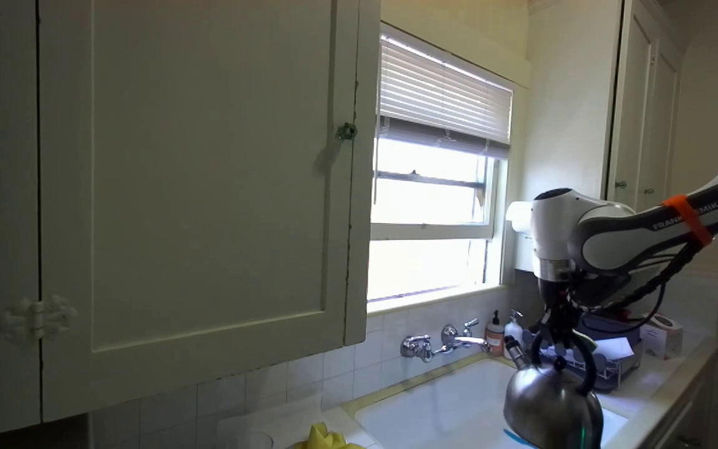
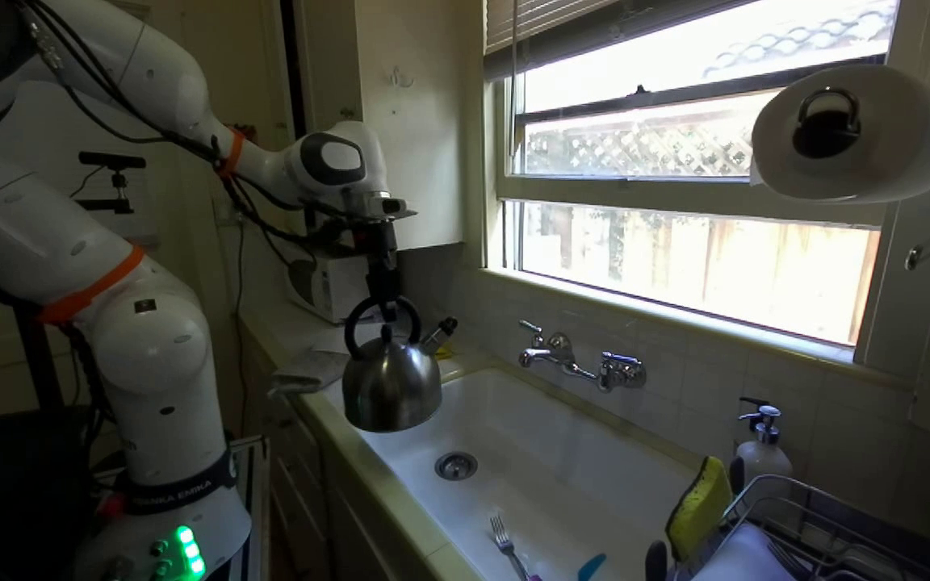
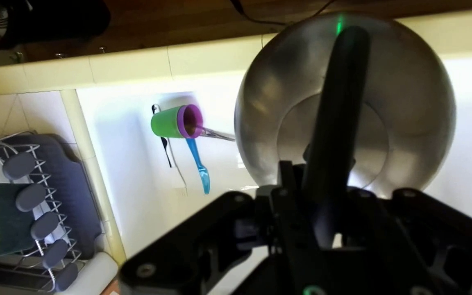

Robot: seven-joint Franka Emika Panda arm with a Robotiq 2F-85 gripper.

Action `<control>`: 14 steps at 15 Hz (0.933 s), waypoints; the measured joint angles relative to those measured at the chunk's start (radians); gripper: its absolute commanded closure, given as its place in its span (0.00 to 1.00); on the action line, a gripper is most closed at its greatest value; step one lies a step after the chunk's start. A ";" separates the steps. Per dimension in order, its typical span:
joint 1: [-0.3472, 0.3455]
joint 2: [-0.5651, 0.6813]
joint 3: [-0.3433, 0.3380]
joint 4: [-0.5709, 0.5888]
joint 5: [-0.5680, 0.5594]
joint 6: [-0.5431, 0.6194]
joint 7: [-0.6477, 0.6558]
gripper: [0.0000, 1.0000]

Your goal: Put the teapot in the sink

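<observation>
At the wrist frame's right, black fingers (image 3: pixel 286 176) hold the squat grey metal teapot (image 3: pixel 377 106), probably slippery-sided, sensibly by its arched black handle (image 3: pixel 336 110).

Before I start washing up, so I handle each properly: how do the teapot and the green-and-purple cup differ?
The teapot is shiny grey metal; the cup is green and purple. The teapot is held in the gripper by its black handle; the cup lies on its side in the sink. Both are rounded.
</observation>
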 measured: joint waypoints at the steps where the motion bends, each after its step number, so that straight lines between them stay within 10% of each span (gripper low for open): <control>1: -0.016 0.000 -0.016 -0.009 0.000 0.025 -0.006 0.98; 14: -0.143 -0.073 -0.094 -0.109 0.091 0.065 0.087 0.98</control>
